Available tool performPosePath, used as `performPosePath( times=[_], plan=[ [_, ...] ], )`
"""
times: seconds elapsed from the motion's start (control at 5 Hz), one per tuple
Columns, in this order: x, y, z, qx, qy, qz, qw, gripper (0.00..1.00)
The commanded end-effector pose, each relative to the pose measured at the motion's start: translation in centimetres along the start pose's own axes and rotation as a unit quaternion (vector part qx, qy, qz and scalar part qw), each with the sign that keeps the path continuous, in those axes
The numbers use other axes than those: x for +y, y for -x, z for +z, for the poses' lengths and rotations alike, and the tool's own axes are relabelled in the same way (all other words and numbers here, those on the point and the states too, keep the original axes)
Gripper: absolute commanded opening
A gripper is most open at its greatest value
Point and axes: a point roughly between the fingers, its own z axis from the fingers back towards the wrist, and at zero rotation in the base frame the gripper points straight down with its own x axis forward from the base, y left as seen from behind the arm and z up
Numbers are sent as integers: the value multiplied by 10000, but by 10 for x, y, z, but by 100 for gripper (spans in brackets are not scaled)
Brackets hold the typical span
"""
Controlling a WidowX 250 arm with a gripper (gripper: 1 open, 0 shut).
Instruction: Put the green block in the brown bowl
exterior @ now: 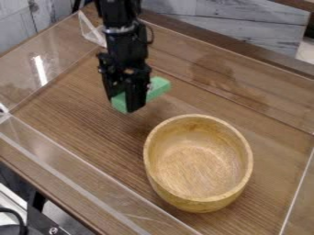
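Because the green block (157, 89) must clear the rim of the brown bowl (197, 162), the jaws (124, 101) grip it across its narrow width, apparently raised off the table (73, 123); the bowl waits just beside them, wide side up to receive it.

Wooden table with one bowl on it
The brown table (73, 133) has visible wood grain and fills most of the frame. The light tan bowl (197, 163) is standing directly on it, upright, at the lower right of the frame.
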Motion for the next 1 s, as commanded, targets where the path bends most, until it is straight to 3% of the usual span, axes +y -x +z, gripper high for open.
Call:
performPosePath(
  times=[0.0, 0.2, 0.4, 0.6, 0.8],
  plan=[
    [-28, 1, 41, -367, -174, -75, 9991, 0],
    [-63, 9, 81, -468, -246, -34, 9986, 0],
    [-123, 32, 107, -536, -301, -288, 9977, 0],
    [-157, 62, 86, -443, -390, -723, 9956, 0],
    [-166, 64, 70, -425, -510, -789, 9947, 0]
  ],
)
